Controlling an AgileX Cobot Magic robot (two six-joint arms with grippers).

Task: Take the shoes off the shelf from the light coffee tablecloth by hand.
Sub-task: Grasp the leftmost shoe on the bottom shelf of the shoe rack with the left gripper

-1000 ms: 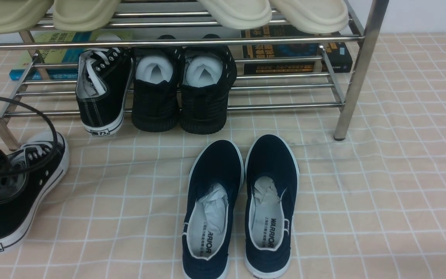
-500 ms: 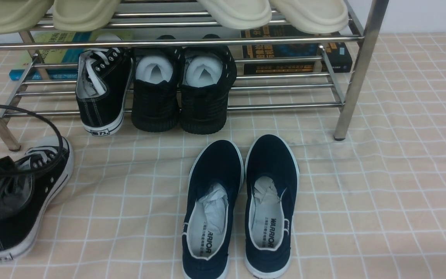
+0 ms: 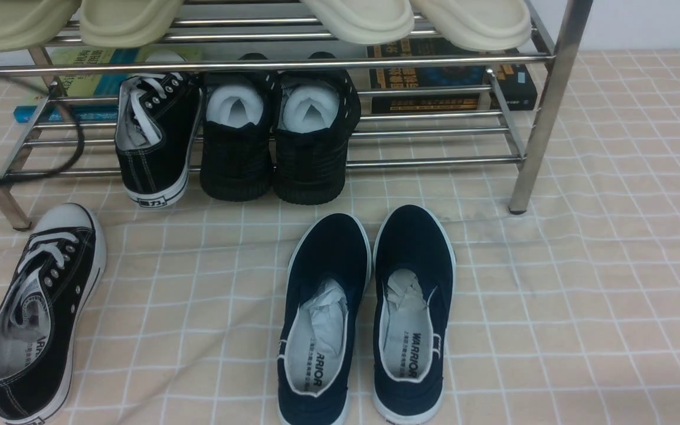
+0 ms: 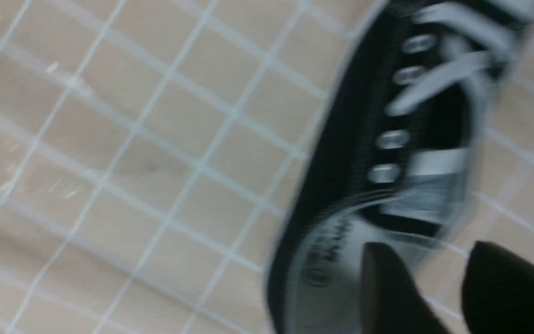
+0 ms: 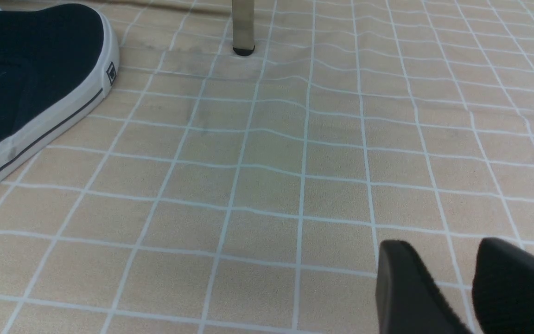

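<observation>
Crowding sneaker (image 3: pixel 160 141) on shelf (image 3: pixel 543 118): black knit shoes (image 3: pixel 275 147) just beside.

Bare tablecloth (image 3: pixel 582 295) spreads wide right of the navy slip-ons (image 3: pixel 369 313). On the shelf (image 3: pixel 434 160), a black sneaker (image 3: pixel 154 141) sits just beside black knit shoes (image 3: pixel 275 141), under low upper bars (image 3: pixel 434 59); a dark cable (image 3: pixel 82 139) hangs just left.

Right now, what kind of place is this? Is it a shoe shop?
Probably not a shop, more like a home shoe corner set up indoors. A steel shelf holds slippers and a black sneaker, navy slip-ons lie on a checked tablecloth, and books sit behind.
</observation>
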